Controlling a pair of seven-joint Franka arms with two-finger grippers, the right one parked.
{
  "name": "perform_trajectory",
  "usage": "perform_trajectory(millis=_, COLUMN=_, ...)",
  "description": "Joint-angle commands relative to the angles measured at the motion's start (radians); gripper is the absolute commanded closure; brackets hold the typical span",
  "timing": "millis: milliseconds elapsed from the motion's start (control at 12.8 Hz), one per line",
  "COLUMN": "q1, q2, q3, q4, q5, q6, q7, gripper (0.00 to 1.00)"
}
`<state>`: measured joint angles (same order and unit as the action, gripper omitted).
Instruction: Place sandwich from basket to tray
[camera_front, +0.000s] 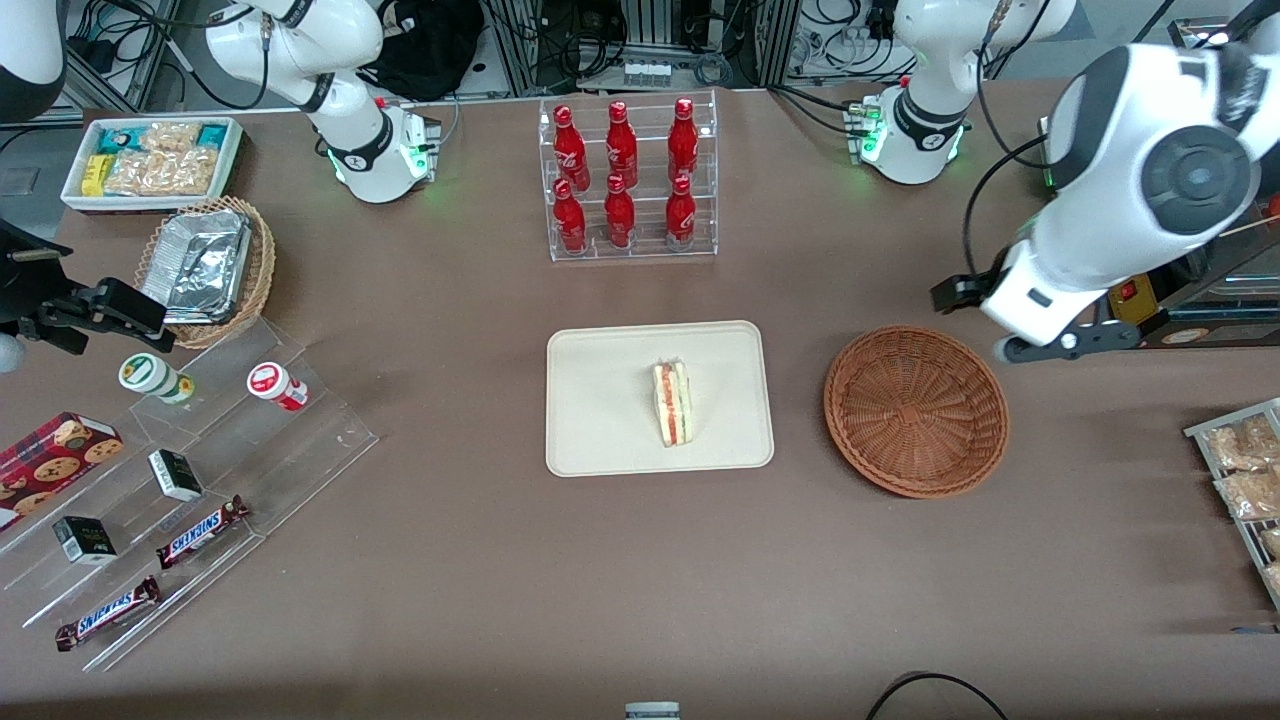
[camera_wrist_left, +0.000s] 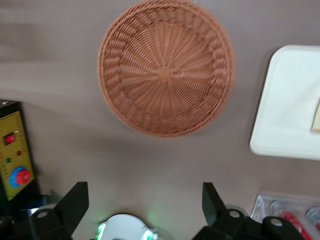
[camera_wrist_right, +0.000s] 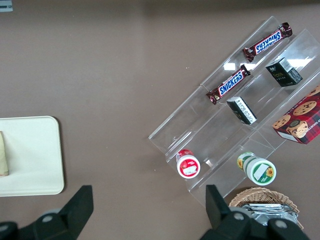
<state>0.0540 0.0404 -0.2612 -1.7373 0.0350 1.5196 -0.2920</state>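
Gripper: the left arm's gripper (camera_wrist_left: 145, 202) hangs in the air above the table, toward the working arm's end, with nothing between its two dark fingers (camera_wrist_left: 74, 202).
Finger state: spread wide apart; bare table shows in the gap.
Nearest to the gripper: the basket (camera_front: 916, 410), round, reddish-brown wicker, sits on the table below and slightly ahead of the fingers, not touching them; its woven floor is fully exposed (nothing lies in it).
Next out: the tray (camera_front: 600, 400), cream-beige with rounded corners, lies beside the basket on the side away from the gripper, with a strip of brown table between the two rims.
Sandwich: the sandwich (camera_front: 673, 403) lies on the tray, roughly at its middle, with the red and green filling layers along its cut edge turned upward; only a pale sliver of it, probably the bread, shows in the left wrist view.
Gripper to sandwich: well apart, with the whole basket between them.
Farther out: a clear rack of red bottles (camera_front: 627, 178) stands farther from the front camera than the tray.
Farthest: a stepped clear stand with Snickers bars (camera_front: 200, 531) sits toward the parked arm's end of the table.
Beside the gripper: a box with a red button (camera_wrist_left: 15, 162) stands near one finger.
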Motion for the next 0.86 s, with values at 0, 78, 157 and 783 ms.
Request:
perform_trajectory(millis=0, q1=-0.032, q2=-0.062, q3=0.098, q4=-0.011, q5=-0.021, q6=-0.059, q7=0.127, gripper=0.0)
perform_trajectory(millis=78, q1=-0.039, q2=-0.074, q3=0.123, q4=-0.005, q5=-0.021, q6=-0.073, q7=0.183, gripper=0.0)
perform_trajectory(millis=157, q1=-0.04, q2=-0.077, q3=0.157, q4=0.014, q5=-0.021, q6=-0.097, q7=0.223, gripper=0.0)
perform_trajectory(millis=783, q1=-0.042, q2=-0.08, q3=0.231, q4=0.114, q5=-0.017, q6=-0.108, q7=0.28, gripper=0.0)
